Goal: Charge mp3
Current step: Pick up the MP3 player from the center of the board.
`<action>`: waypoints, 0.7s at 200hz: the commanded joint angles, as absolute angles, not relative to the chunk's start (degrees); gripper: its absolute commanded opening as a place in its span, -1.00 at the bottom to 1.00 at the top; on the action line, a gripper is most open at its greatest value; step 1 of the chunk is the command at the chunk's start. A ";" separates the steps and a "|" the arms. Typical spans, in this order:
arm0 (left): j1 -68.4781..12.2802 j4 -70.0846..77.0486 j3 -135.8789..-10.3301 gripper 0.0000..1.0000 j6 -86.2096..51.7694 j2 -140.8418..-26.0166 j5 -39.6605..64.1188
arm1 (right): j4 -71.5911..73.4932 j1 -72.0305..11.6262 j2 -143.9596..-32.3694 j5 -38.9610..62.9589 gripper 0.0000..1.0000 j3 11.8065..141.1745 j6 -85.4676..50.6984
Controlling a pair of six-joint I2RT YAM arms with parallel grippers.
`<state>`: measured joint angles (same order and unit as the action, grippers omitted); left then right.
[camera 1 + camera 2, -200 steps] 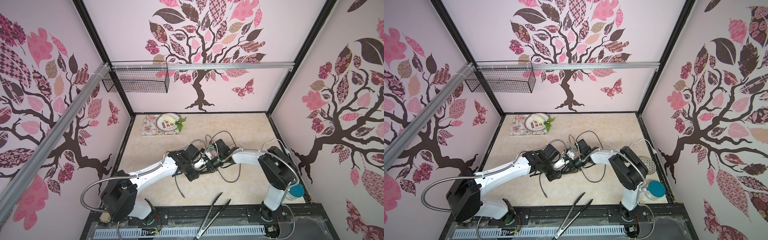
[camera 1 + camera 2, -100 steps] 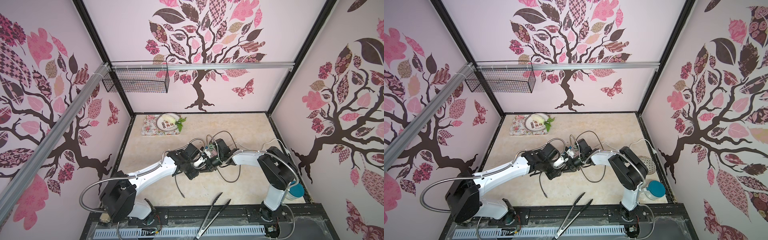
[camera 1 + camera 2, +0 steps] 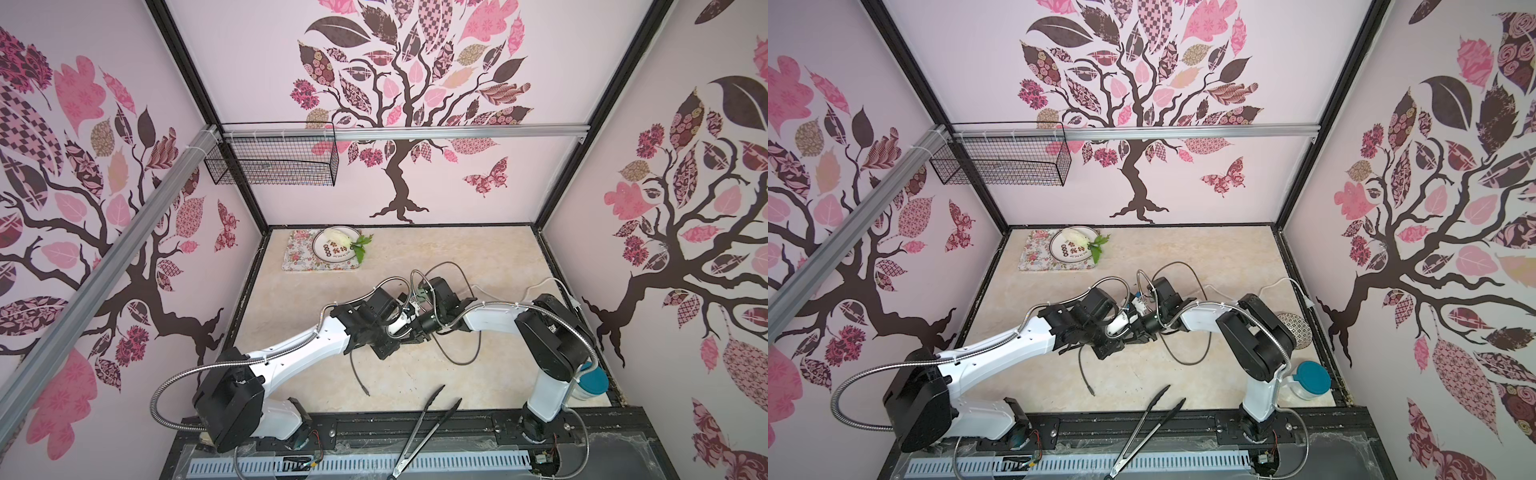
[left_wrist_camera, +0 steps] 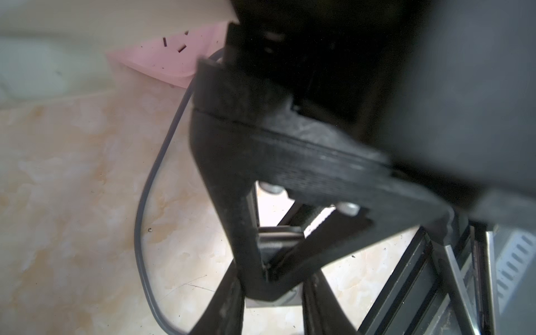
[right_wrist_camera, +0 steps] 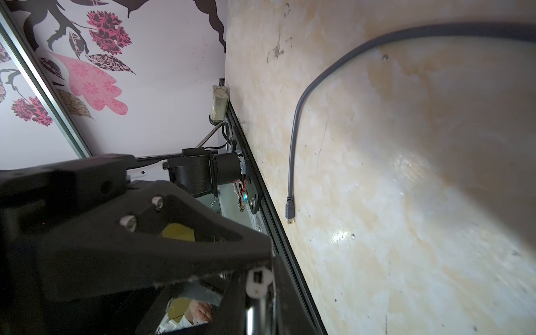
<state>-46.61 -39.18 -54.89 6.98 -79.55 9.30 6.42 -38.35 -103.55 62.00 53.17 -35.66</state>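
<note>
My left jaws cover most of the mp3 [image 4: 280,242], so only a grey sliver shows, I think; the pink power strip [image 4: 162,55] is half hidden and blurred.

One cable [image 3: 354,372], one tongs [image 3: 409,451], one plate [image 3: 328,257]

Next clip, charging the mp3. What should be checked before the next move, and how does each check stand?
1. The mp3 held by the left gripper: ok.
2. The small plug of the grey cable in the mp3: not ok, it lies loose on the table.
3. Hold of the right gripper: cannot tell.
4. Cable seated in the pink power strip: cannot tell, hidden.
5. The tongs clear of both arms: ok.
</note>
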 commanded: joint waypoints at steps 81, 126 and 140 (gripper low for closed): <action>-47.29 -33.81 -53.27 0.05 5.45 -75.23 8.29 | 1.74 -39.35 -102.61 63.36 -1.00 57.80 -31.89; -41.22 -30.89 -46.04 0.23 -13.16 -63.32 16.56 | 8.81 -35.30 -97.92 62.24 -1.00 57.59 -34.48; -37.84 -24.42 -41.04 0.23 -22.43 -58.23 21.51 | 14.80 -34.07 -95.10 59.00 -1.00 56.18 -37.22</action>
<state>-42.41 -33.15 -48.14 -6.09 -64.77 12.80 5.19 -36.62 -101.97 62.11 56.05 -34.09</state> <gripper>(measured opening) 0.617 0.148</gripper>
